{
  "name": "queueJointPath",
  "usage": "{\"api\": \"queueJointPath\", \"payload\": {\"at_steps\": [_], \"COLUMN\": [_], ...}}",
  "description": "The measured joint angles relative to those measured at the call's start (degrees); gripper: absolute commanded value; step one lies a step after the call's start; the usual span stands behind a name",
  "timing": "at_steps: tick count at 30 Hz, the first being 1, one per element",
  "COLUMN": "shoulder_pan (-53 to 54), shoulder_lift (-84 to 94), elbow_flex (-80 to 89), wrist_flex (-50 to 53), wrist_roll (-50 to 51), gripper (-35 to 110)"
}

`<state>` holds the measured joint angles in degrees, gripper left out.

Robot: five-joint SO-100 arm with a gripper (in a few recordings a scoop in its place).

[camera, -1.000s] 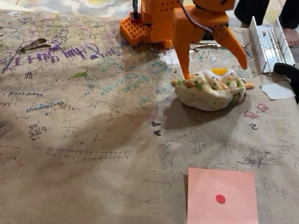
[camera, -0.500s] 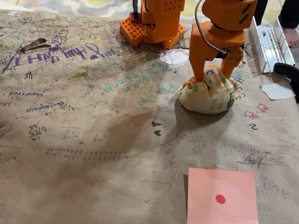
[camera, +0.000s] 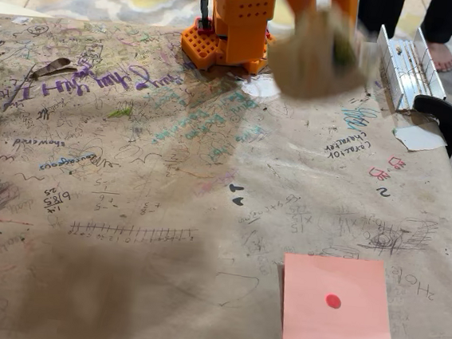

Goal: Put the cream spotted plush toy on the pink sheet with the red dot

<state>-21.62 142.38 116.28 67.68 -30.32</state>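
Observation:
The cream spotted plush toy (camera: 315, 59) hangs blurred in the air at the top of the fixed view, well above the table. My orange gripper (camera: 328, 11) is shut on the toy's top, with its fingers partly cut off by the frame's upper edge. The pink sheet with the red dot (camera: 336, 303) lies flat at the front right of the table, far below and in front of the toy.
The orange arm base (camera: 232, 26) stands at the back centre. A white metal rail piece (camera: 403, 62) and a small white paper scrap (camera: 418, 137) lie at the right back. A person's bare foot (camera: 441, 54) stands behind the table. Brown scribbled paper (camera: 126, 208) covers the tabletop.
The gripper came down over the toy, shut on it, and has now lifted it quickly off the table, upward and slightly back. The pink sheet has not moved.

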Motion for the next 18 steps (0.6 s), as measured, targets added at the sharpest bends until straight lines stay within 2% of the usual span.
{"api": "queueJointPath", "payload": {"at_steps": [7,18], "shoulder_pan": [3.87,8.35], "shoulder_lift": [17.84,33.93], "elbow_flex": [-14.24,-15.03], "wrist_flex": [2.02,-5.89], "wrist_roll": [2.64,4.22], "gripper": [0,0]}}
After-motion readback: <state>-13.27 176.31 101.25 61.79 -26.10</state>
